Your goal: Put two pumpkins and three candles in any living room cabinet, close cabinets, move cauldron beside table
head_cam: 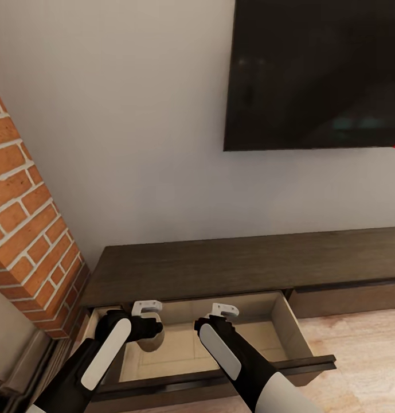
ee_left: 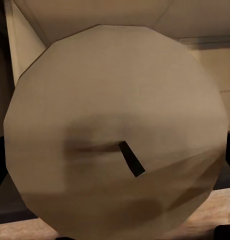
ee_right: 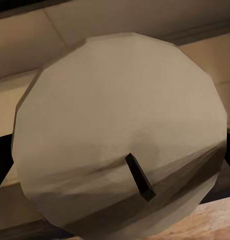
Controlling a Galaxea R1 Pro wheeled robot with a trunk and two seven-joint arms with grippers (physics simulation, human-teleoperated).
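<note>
- Each wrist view looks straight at the top face of a candle, a beige disc with a short dark wick: one candle (ee_left: pixel 115 135) in front of the left hand (head_cam: pixel 147 312), a second candle (ee_right: pixel 120 135) in front of the right hand (head_cam: pixel 225 314).
- I judge both hands to be clamped on their candles, since each candle sits right at the fingers; the fingers themselves are hidden, so the grip cannot be seen outright.
- From the head, part of a beige round shape, probably the left candle, shows just below the left hand, over the open drawer (head_cam: pixel 294 332) of the low dark cabinet (head_cam: pixel 231 264).
- The step in hand looks like putting two candles into the cabinet: both hands hang over the drawer's pale wood inside, side by side and a little apart.
- The next move calls for lowering each candle to the drawer floor, letting go, then lifting clear of the drawer front before pushing it shut.
- Both arms reach forward and down from the robot, forearms angled inward, wrists bent so the hands point into the drawer.
- Beyond the hands stand the drawer's back wall, the cabinet top, a grey wall with a dark television (head_cam: pixel 317 74), and a brick column (head_cam: pixel 31 229) off the left hand's outer side.
</note>
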